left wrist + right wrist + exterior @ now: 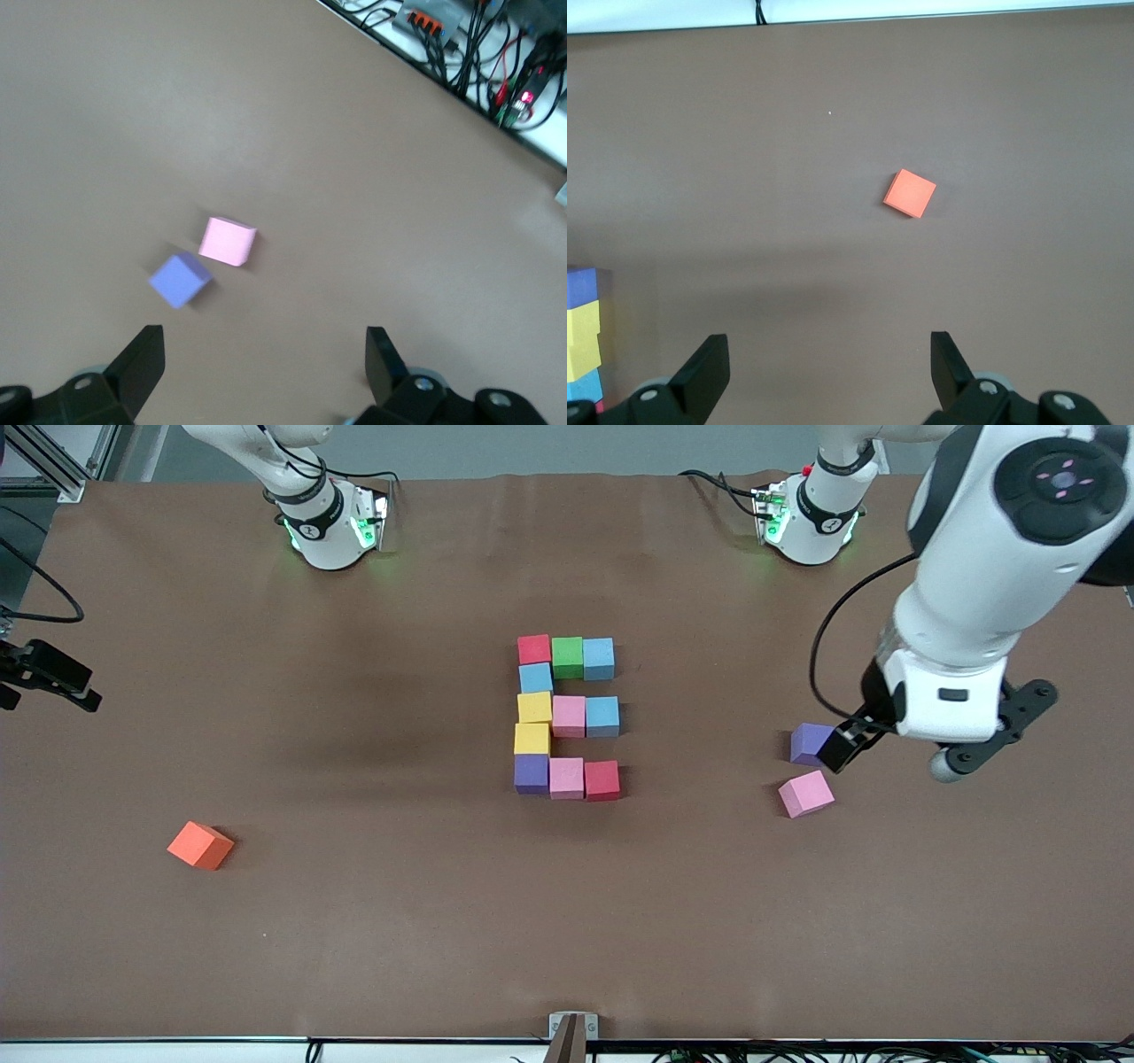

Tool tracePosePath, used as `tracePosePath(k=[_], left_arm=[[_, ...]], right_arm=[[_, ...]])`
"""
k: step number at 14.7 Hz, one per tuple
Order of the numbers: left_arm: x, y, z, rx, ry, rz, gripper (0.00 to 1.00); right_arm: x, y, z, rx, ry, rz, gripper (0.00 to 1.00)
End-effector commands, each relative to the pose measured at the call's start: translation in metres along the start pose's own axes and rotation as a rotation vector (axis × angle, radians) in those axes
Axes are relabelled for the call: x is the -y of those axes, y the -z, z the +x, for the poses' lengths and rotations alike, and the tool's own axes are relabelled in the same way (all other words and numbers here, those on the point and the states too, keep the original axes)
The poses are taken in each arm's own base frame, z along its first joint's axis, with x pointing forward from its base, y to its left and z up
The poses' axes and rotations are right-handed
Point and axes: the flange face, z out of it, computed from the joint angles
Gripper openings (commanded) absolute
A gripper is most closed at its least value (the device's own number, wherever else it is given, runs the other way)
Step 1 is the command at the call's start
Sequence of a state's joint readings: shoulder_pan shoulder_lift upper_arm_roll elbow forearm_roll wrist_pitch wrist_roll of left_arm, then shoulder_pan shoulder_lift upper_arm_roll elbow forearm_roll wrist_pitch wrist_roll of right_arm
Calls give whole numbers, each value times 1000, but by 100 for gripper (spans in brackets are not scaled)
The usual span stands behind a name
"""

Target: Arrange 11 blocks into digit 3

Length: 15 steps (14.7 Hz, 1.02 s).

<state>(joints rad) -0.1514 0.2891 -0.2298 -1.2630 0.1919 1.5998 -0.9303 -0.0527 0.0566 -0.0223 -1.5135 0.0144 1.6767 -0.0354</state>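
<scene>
Eleven foam blocks [567,716] sit mid-table, forming the 3 for the robots' side. Our left tool [264,365] hangs released over spare cubes at three o'clock; right tool [829,370] waits, released.

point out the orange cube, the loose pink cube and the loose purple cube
orange cube [200,845], front view, middle of its top face
loose pink cube [806,794], front view, top face
loose purple cube [809,743], front view, visible top face

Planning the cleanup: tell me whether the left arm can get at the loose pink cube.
Probably yes: the left tool hangs open high above the table near the loose pink cube, nothing between them.
</scene>
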Motion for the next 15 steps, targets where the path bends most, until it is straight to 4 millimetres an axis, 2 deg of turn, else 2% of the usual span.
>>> tracePosePath(k=[1, 4, 6, 10, 13, 15], left_arm=[[32, 19, -7, 63, -170, 23, 100], [66, 35, 1, 80, -282, 43, 100], [102, 33, 14, 119, -392, 52, 100], [159, 33, 33, 151, -452, 20, 100], [186, 30, 31, 162, -507, -22, 100], [187, 31, 12, 135, -526, -32, 100]], right_arm=[[5, -6, 1, 6, 10, -11, 100], [4, -5, -1, 9, 7, -14, 100], [-1, -5, -1, 3, -2, -15, 100], [-1, 4, 3, -45, 2, -21, 100], [-6, 3, 2, -41, -5, -22, 100], [-6, 3, 2, -38, -5, -22, 100]])
